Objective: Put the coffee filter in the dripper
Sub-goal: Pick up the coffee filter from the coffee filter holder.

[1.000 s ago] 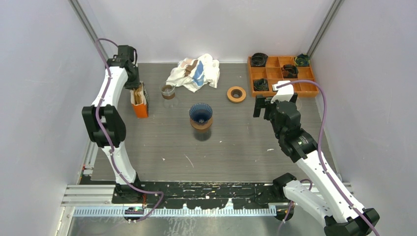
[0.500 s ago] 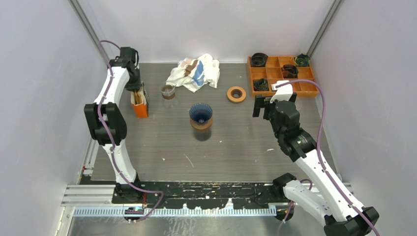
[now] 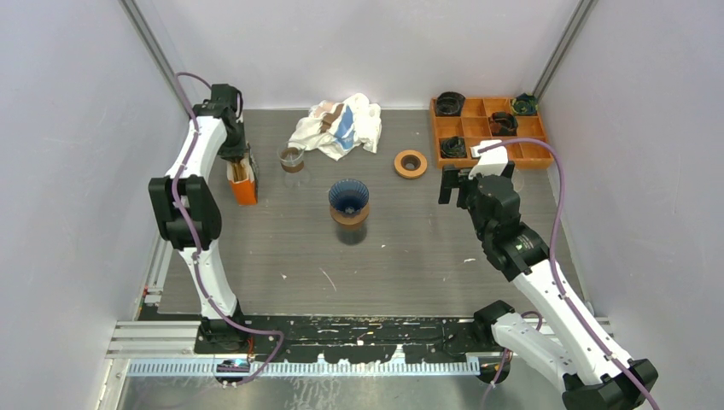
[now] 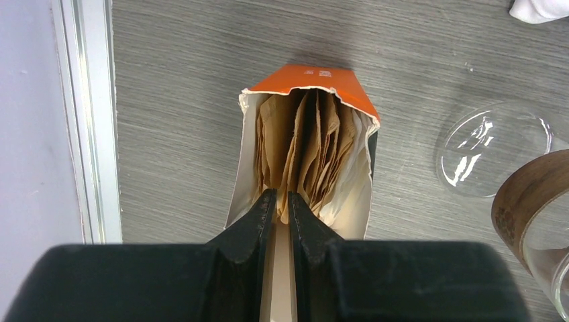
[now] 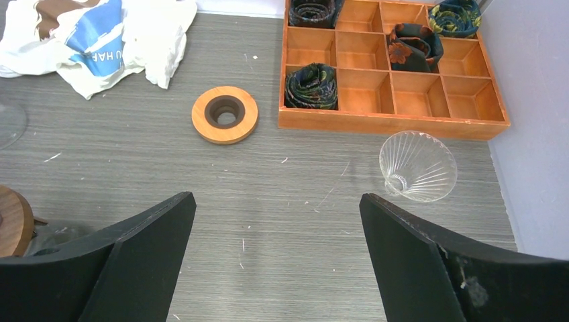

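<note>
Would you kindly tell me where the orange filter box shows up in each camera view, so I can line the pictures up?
Top external: the orange filter box stands in the upper left part of the picture.
Left wrist: it fills the centre, its open top facing the camera, with brown filters inside.
Right wrist: not in view.
Shared landmark: the white cloth.

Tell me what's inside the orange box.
Brown paper coffee filters, packed on edge, fill the orange box; the left gripper, nearly shut, is at their near edge. Their lower parts and the box's bottom are hidden.
</note>
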